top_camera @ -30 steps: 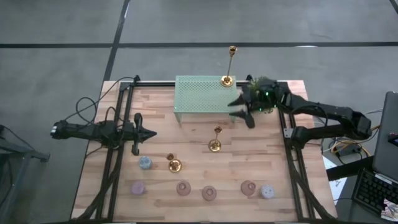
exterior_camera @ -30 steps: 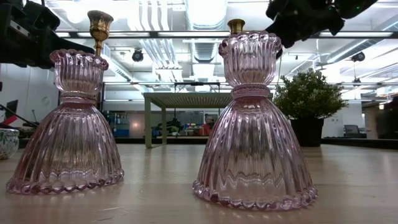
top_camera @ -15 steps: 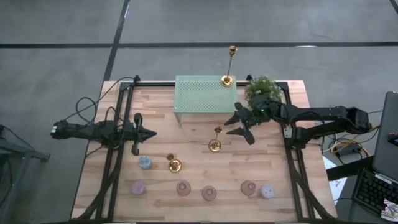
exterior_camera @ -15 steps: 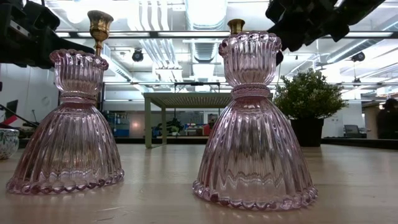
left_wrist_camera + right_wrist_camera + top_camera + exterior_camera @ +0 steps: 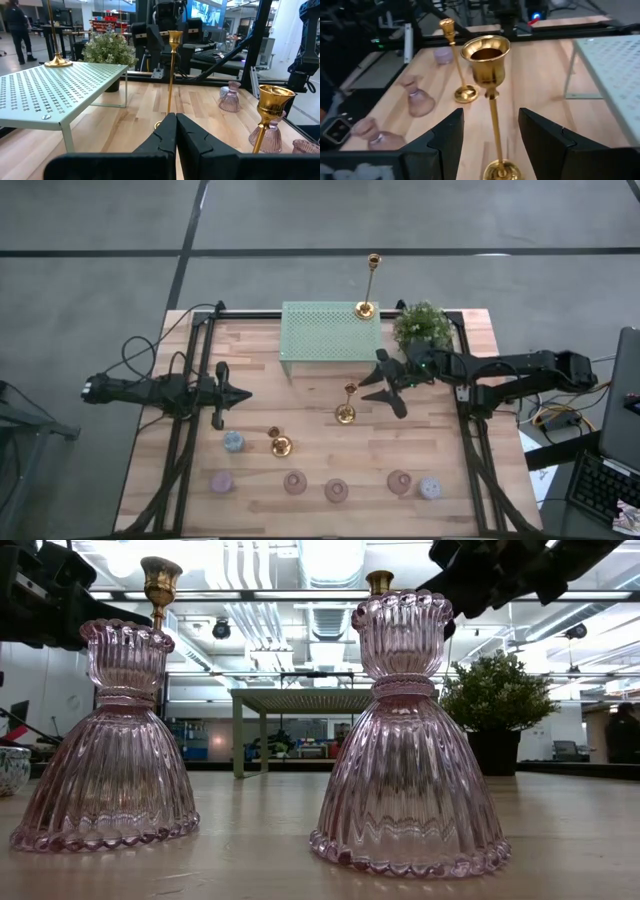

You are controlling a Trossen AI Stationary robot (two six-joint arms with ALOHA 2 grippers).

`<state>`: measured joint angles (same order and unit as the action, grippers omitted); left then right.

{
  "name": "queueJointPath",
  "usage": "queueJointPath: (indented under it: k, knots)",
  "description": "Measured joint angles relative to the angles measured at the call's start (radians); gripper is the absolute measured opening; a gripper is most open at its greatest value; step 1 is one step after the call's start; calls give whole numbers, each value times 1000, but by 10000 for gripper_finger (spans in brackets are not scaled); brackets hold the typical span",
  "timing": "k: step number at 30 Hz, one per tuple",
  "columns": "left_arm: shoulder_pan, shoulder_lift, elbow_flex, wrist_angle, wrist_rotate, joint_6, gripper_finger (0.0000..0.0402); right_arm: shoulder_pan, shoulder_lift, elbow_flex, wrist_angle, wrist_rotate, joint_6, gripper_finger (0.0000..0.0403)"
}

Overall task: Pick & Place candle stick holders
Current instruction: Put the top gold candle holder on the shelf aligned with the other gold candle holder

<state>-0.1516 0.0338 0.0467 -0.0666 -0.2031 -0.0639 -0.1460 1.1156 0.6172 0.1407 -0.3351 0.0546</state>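
R gripper (image 5: 388,385), fingers part open and empty, lines up on the mid-height slim gold metal candlestick (image 5: 346,405) standing mid-desk, just off the green perforated metal shelf (image 5: 330,333). Best approach: centre the thin stem btwn both fingers (image 5: 445,135), close low and gently, lift straight up to avoid tipping. L gripper (image 5: 236,394) waits near the desk's left edge, fingers closed on nothing.

Tall gold candlestick (image 5: 52,35): top cut off by the left wrist picture's edge.
Gold candlesticks (image 5: 379,582): low view shows only cups above pink glass holders (image 5: 406,740).

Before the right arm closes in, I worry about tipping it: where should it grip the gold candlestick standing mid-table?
Grip the middle candlestick on its thin upright stem, below the cup and above the flared base. Come level from the right arm's side: the right gripper is already open facing it, with the stem lined up between its jaws.
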Motion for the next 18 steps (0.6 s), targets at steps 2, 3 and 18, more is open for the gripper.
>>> queueJointPath:
  k: [2,3,18]
  knots:
    - [0,0,0,0,0,0,10,17,0,-6,4,45,-2,178]
    - [0,0,0,0,0,0,10,25,0,-11,6,57,-2,177]
    - [0,0,0,0,0,0,10,167,0,-101,153,351,57,178]
